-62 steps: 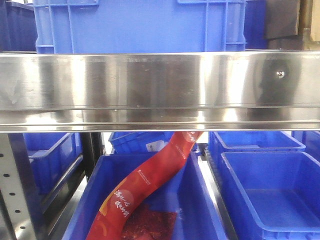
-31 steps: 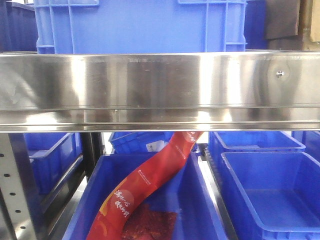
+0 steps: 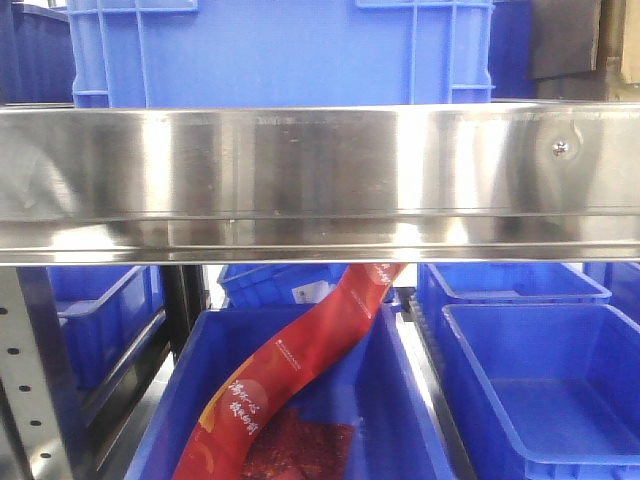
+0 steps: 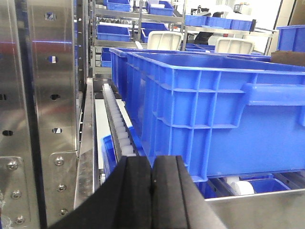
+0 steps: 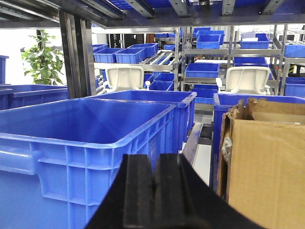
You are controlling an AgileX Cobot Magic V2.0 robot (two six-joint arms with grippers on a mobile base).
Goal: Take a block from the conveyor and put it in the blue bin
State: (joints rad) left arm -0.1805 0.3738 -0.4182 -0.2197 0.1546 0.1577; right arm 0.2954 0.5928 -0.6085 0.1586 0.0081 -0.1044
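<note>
The left tool (image 4: 151, 179) has its two black fingers pressed flat together, with nothing between them. It points at the side of a big blue bin (image 4: 214, 114) that sits on a shelf beside a row of white rollers (image 4: 119, 129). A shiny steel post (image 4: 52, 95) with holes stands to the left. The right tool (image 5: 153, 183) is closed the same way and holds nothing. In front of it is an open blue bin (image 5: 90, 138), and a brown cardboard box (image 5: 262, 167) stands just to the right. A green plant (image 5: 43, 59) is far back on the left. In the front view, a wide steel rail (image 3: 320, 180) crosses the picture. Under it, a long red packet (image 3: 290, 375) leans in a blue bin (image 3: 400, 400). No block shows in any view.
</note>
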